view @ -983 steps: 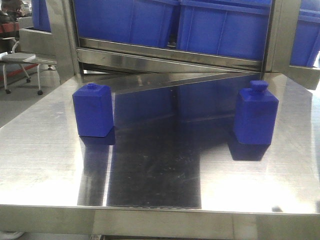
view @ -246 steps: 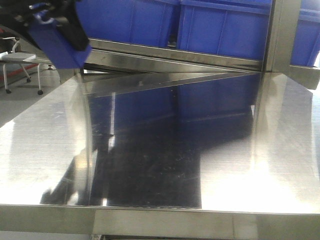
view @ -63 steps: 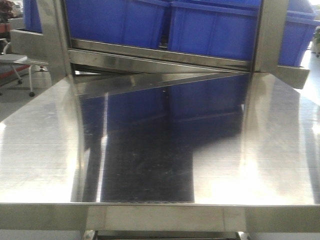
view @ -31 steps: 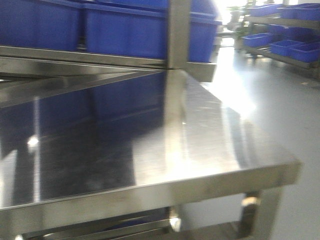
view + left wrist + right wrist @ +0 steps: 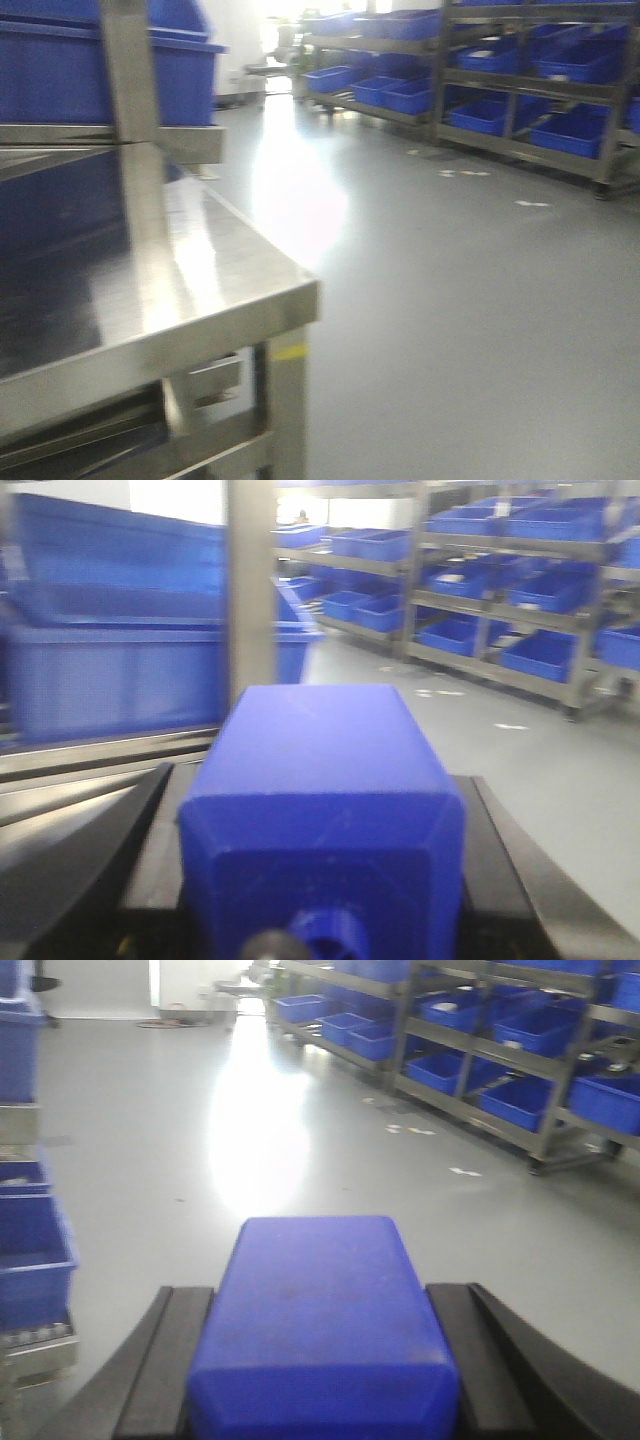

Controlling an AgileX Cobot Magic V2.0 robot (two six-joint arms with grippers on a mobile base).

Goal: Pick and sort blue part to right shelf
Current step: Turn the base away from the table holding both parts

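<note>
In the right wrist view, my right gripper (image 5: pixel 320 1292) is shut on the blue part (image 5: pixel 320 1320), its black fingers (image 5: pixel 165 1360) pressed to both sides. The sloped shoulders show at the bottom edge, and the neck and cap are cut off by the frame. The left wrist view shows my left gripper (image 5: pixel 315 785) shut on a second blue block (image 5: pixel 320 780) with a small round stud (image 5: pixel 330 945). Neither gripper nor block appears in the front view. A shelf rack (image 5: pixel 437 80) with blue bins stands across the floor at the right.
The steel table (image 5: pixel 200 290) fills the left of the front view, its corner near the middle. Blue bins (image 5: pixel 60 80) sit on the frame above it. Grey floor (image 5: pixel 450 300) stretches to the racks. Blue bins (image 5: pixel 30 1250) stand at the left of the right wrist view.
The front view has swung to the right: the table slid to the left edge and the floor and racks came into view. Both blue blocks left the tabletop earlier.
</note>
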